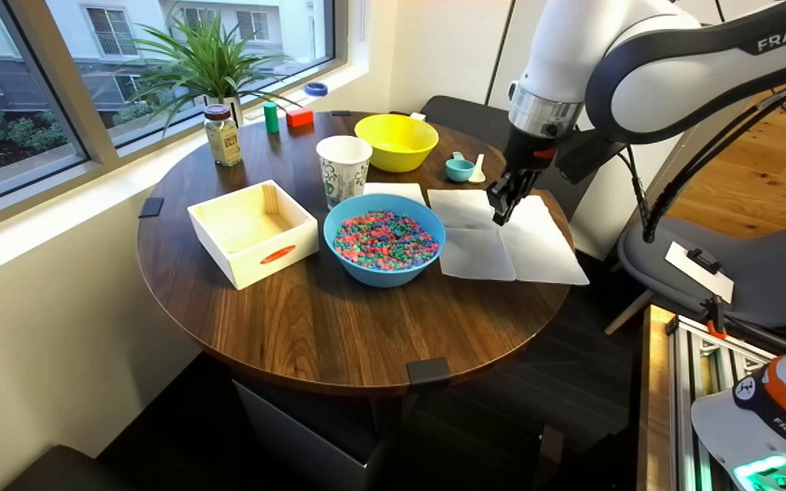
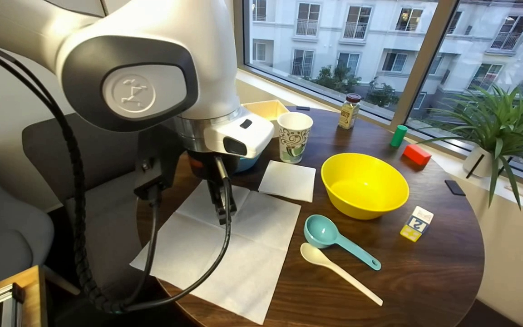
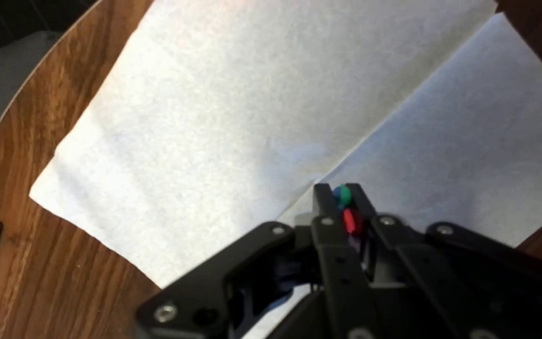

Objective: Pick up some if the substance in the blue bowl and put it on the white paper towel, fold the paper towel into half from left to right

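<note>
The blue bowl (image 1: 383,278) holds the substance (image 1: 386,239), a heap of small multicoloured bits. In an exterior view the bowl (image 2: 247,164) is mostly hidden behind my arm. The white paper towel (image 1: 540,239) lies unfolded and creased beside the bowl; it also shows in an exterior view (image 2: 250,268) and in the wrist view (image 3: 195,122). My gripper (image 3: 338,190) points down above the towel, shut on a few bits of the substance (image 3: 345,196), green, blue and red. The gripper also shows in both exterior views (image 1: 501,217) (image 2: 223,219).
A pale wooden tray (image 1: 287,252) and a paper cup (image 1: 345,167) stand near the blue bowl. A yellow bowl (image 2: 363,190), teal scoop (image 2: 323,231), cream spoon (image 2: 343,274), small folded napkin (image 2: 288,180) and letter blocks (image 2: 417,222) lie around the towel. A jar (image 1: 222,136) stands near the window.
</note>
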You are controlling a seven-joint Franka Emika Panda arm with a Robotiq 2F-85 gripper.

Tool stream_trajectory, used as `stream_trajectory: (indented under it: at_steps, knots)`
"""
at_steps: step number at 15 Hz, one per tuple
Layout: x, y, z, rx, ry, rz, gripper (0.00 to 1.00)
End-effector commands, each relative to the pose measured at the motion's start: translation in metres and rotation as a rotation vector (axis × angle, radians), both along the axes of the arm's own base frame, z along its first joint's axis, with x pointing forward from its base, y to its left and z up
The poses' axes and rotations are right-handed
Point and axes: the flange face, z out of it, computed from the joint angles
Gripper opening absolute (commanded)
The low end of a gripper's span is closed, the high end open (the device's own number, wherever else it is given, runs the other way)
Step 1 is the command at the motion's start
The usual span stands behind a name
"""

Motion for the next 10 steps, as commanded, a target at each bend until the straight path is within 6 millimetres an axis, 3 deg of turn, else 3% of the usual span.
stream_trajectory:
  at_steps: [1,8,9,10]
  knots:
    - [0.0002,-0.0046,-0.0105,0.008,0.007,-0.001,0.03]
    - [0.0016,-0.0103,-0.0174,0.009,0.014,-0.012,0.05]
    - [0.0018,-0.0111,-0.0176,0.007,0.013,-0.013,0.29]
    - [0.0019,-0.0114,-0.0174,0.009,0.013,-0.014,0.37]
